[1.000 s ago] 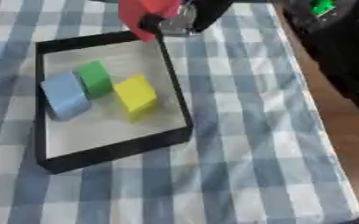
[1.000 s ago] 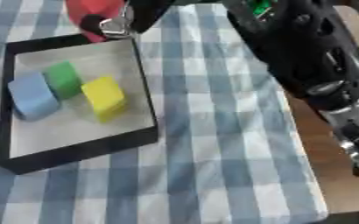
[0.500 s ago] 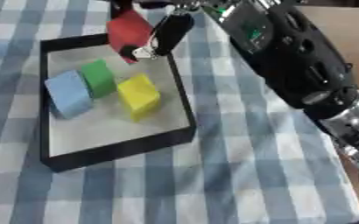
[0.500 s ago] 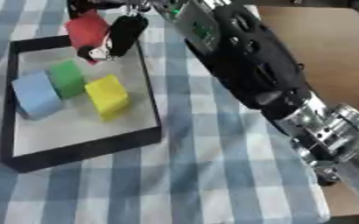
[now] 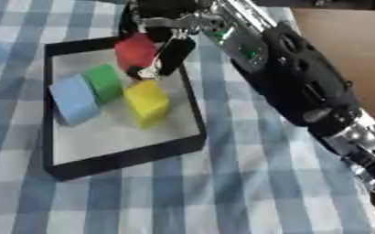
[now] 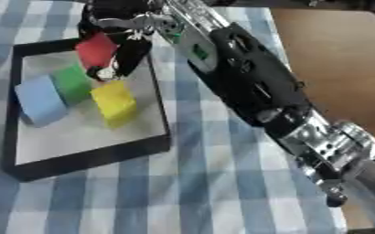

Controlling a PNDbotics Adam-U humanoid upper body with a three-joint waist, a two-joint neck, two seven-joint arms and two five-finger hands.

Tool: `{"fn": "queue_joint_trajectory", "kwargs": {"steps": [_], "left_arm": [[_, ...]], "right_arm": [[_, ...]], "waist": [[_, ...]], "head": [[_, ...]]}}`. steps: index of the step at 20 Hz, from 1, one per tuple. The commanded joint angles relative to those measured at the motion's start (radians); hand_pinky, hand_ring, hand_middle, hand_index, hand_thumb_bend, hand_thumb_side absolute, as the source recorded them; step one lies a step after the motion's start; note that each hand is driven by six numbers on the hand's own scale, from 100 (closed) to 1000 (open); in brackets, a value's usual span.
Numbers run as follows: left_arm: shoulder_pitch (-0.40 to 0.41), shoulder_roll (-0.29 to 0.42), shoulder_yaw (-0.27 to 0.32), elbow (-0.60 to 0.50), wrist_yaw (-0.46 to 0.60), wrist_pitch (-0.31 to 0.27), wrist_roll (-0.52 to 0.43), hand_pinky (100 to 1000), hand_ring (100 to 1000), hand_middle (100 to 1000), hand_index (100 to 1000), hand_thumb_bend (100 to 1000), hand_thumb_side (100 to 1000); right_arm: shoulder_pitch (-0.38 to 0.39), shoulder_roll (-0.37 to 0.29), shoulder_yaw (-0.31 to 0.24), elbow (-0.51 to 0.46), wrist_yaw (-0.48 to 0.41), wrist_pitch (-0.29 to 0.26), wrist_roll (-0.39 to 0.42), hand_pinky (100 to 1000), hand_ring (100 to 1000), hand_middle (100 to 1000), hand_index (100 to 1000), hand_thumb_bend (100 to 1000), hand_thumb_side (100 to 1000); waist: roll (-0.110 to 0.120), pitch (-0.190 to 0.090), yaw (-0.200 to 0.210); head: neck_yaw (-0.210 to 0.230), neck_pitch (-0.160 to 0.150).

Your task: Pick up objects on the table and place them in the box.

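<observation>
right hand (image 5: 163,43) clamped on red block (image 5: 136,50) over box (image 5: 192,98) at twelve o'clock, above green block (image 5: 104,81) and yellow block (image 5: 147,101); likely light, rigid, best pinched on opposite flat faces.

The box (image 5: 119,157) near strip is unobstructed; the space beyond is occupied by blue block (image 5: 73,99), green block (image 5: 104,82), yellow block (image 5: 147,101).

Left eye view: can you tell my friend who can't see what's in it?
The robot's right hand holds a red block over a black box, above green, blue and yellow blocks lying inside.
</observation>
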Motion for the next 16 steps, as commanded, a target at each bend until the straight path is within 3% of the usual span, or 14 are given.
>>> {"fn": "queue_joint_trajectory", "kwargs": {"steps": [1,8,10,13,16], "left_arm": [[-0.009,0.029,0.004,-0.018,0.000,-0.002,-0.004,655,776,735,831,462,573],[-0.006,0.027,0.004,-0.018,0.001,-0.001,-0.004,654,776,735,831,465,574],[-0.005,0.027,0.003,-0.017,0.001,-0.001,-0.004,654,776,735,832,466,573],[-0.003,0.027,0.003,-0.017,0.002,-0.001,-0.005,655,776,735,832,468,574],[0.000,0.026,0.003,-0.016,0.002,-0.001,-0.005,655,776,734,833,470,573]], "right_arm": [[-0.007,-0.004,-0.001,0.004,0.022,-0.005,-0.010,833,738,605,742,168,636],[0.008,-0.006,0.001,0.001,0.049,-0.054,0.002,920,914,816,920,453,738],[0.009,-0.009,-0.007,-0.008,0.059,-0.069,0.006,944,931,834,938,438,732],[0.011,-0.014,-0.023,-0.019,0.087,-0.056,-0.032,956,932,851,949,282,680],[0.015,-0.017,-0.026,-0.022,0.092,-0.037,-0.079,961,928,853,954,259,671]], "waist": [[-0.002,-0.008,-0.001],[-0.002,-0.006,-0.002],[-0.002,-0.007,-0.002],[-0.001,-0.008,-0.003],[0.000,-0.010,-0.003]], "head": [[0.004,-0.011],[0.007,-0.013],[0.008,-0.013],[0.008,-0.013],[0.009,-0.013]]}}
